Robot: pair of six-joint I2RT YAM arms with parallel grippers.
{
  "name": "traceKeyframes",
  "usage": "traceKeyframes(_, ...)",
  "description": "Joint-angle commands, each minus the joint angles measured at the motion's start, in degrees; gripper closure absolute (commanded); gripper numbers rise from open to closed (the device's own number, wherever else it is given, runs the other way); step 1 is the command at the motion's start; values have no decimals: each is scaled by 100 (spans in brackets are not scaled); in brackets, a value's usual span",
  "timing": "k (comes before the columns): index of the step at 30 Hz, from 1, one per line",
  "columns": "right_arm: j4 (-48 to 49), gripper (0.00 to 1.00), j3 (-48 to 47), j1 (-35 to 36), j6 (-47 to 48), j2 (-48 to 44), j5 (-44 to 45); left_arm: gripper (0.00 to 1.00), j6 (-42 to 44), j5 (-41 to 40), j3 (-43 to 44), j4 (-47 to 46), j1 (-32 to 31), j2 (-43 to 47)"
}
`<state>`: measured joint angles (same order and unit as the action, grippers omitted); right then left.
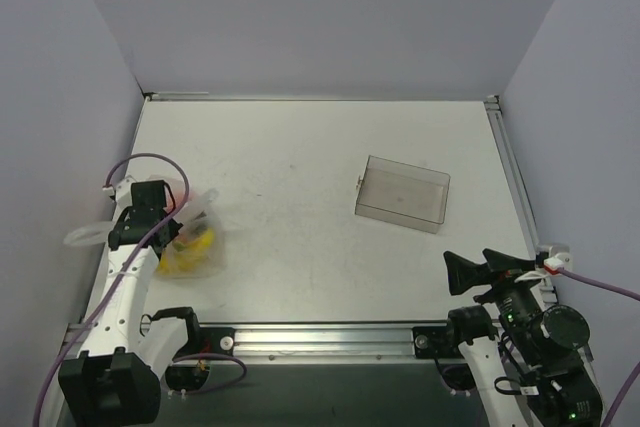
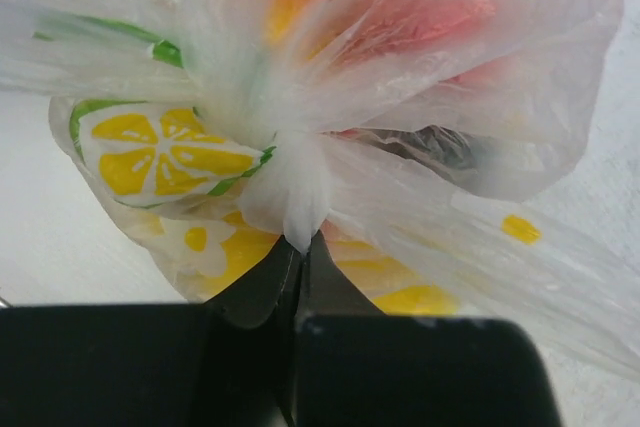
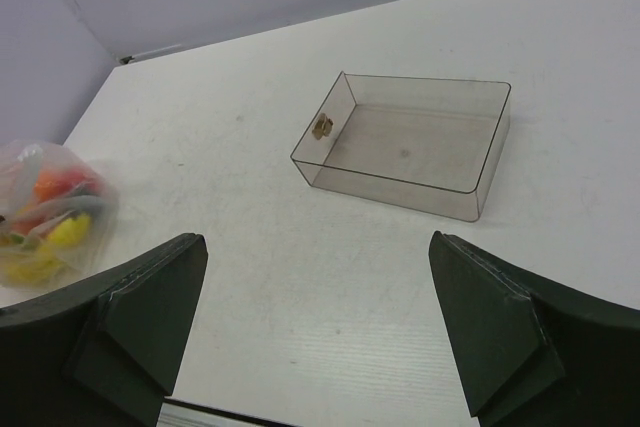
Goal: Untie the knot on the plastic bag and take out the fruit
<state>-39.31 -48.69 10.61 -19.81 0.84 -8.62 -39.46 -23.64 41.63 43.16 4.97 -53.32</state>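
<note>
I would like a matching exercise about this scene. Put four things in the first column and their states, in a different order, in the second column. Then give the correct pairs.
Things:
1. left gripper
2. right gripper
3. clear box
4. plastic bag

States:
A. tied, with fruit inside
B. open, holding nothing
C. shut on the knot
D. empty, on the right half of the table

Pairs: 1-C, 2-B, 3-D, 4-A

No text, number or brand can be read anywhere; the thin translucent whitish plastic bag (image 2: 450, 97) bears only wordless yellow lemon-slice prints (image 2: 160, 152).
</note>
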Motion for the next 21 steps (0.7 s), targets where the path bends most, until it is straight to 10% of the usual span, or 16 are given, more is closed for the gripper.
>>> traceKeyframes(1, 99, 0, -202, 37, 144, 389, -253, 100, 1062, 912, 450, -843, -22, -108)
traceKeyframes(12, 362, 0, -739, 46, -5, 2787, -1913, 100, 2653, 2372, 1901, -1301, -1946, -1004)
traceKeyframes(21, 1294, 0, -1002, 1008, -480, 4160, -1416, 100, 3156, 3892, 1377, -1362, -2913, -470)
